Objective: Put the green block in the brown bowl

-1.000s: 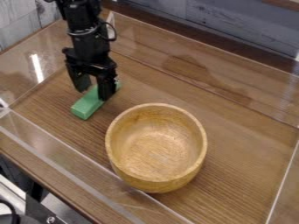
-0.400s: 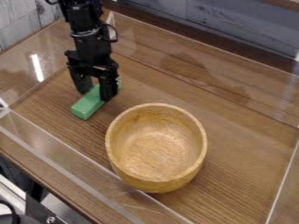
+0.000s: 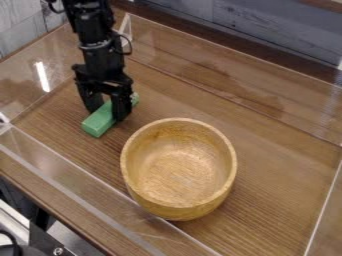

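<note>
The claw (image 3: 110, 103) is spread wide, and it has been brought a little lower and nearer to the camera than it was a second ago. The green block (image 3: 98, 122) has not been moved; it is seen lying on the table (image 3: 261, 85) right under the claw, with its near end poking out and the rest partly hidden by the claw's fingers. Nothing looks to be held so far. The brown bowl (image 3: 178, 168) has been left where it was, close to the claw on the camera's side. So the reach seems almost done, and the block can likely be pinched soon, once its sides are lined up between the fingers. If the claw is closed too high, the block could be missed.
</note>
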You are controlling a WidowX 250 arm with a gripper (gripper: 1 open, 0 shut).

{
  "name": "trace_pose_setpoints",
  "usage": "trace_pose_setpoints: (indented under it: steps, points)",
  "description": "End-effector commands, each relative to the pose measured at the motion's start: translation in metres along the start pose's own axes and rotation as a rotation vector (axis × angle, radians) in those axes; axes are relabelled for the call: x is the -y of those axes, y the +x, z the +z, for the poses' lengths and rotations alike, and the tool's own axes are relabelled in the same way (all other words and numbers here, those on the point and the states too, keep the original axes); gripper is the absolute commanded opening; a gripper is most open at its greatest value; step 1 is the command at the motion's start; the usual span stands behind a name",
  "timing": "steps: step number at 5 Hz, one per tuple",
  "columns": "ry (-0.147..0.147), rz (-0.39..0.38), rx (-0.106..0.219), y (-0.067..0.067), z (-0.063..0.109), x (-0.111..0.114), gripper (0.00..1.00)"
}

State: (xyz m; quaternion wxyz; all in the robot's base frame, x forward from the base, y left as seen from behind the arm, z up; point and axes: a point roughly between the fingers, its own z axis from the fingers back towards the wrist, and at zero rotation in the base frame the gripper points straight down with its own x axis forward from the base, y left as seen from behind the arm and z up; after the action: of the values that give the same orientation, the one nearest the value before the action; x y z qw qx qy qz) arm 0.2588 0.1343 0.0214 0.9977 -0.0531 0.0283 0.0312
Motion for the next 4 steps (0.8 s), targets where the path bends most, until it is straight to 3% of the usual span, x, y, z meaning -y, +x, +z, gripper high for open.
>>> trace_pose_setpoints:
  steps: [1, 4]
  points:
    - [0.016, 0.015, 0.034, 0.005, 0.010, -0.007, 0.00]
    - [-0.013, 0.054, 0.004, -0.004, 0.029, 0.003, 0.00]
